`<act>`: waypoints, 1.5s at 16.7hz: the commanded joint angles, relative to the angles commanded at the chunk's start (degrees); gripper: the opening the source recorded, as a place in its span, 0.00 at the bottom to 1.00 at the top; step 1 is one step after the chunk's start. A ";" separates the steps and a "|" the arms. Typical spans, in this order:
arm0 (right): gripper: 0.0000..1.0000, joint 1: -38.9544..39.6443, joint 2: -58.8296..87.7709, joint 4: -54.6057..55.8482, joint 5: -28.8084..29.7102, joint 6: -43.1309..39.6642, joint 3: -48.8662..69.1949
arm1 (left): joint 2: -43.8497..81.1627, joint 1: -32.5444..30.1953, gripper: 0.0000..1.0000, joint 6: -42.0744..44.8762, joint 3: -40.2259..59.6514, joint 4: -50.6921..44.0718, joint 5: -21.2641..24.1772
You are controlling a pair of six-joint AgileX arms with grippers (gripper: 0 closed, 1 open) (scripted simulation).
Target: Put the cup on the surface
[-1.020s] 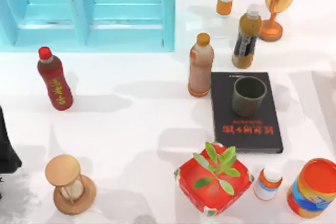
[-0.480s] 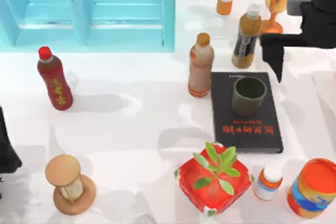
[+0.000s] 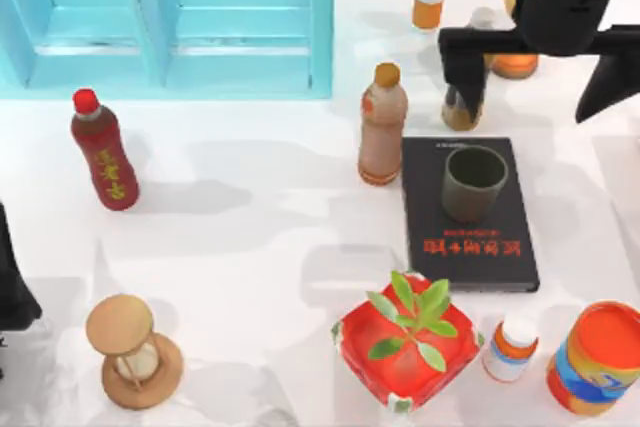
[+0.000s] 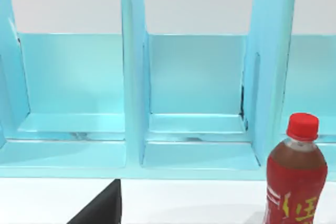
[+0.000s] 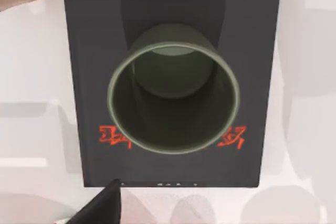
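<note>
The cup (image 3: 474,183), a dark olive-grey tumbler, stands upright on the black book (image 3: 470,247) right of centre; the right wrist view looks straight down into the cup (image 5: 173,98) on the book (image 5: 84,51). My right gripper (image 3: 535,79) hangs open above the back of the table, just beyond the book's far edge, its fingers (image 3: 462,72) spread wide with nothing between them. It is apart from the cup. The white surface (image 3: 250,237) lies all around the book. My left arm (image 3: 10,282) is parked at the left edge.
A brown bottle (image 3: 382,125) stands against the book's left side, with a dark bottle (image 3: 462,107) and a goblet (image 3: 516,62) behind it. In front are a red plant pot (image 3: 405,342), a small white bottle (image 3: 510,347) and a striped can (image 3: 597,357). A turquoise shelf (image 3: 170,22), a red-capped bottle (image 3: 103,152) and an hourglass (image 3: 130,350) stand on the left.
My right arm has come in from the back right and moved left, now over the goblet and dark bottle behind the book. The cup has not moved.
</note>
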 joint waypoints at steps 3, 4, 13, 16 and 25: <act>1.00 0.00 0.00 0.00 0.00 0.00 0.00 | 0.00 0.00 1.00 0.00 0.00 0.00 0.00; 1.00 -0.30 -0.21 0.03 0.07 0.06 -0.13 | 0.00 0.00 1.00 0.00 0.00 0.00 0.00; 1.00 0.14 0.63 18.19 0.01 0.15 -17.20 | 0.00 0.00 1.00 0.00 0.00 0.00 0.00; 1.00 0.26 1.06 22.05 0.01 0.27 -20.97 | 0.00 0.00 1.00 0.00 0.00 0.00 0.00; 0.62 0.26 1.08 22.15 0.01 0.28 -21.06 | 0.00 0.00 1.00 0.00 0.00 0.00 0.00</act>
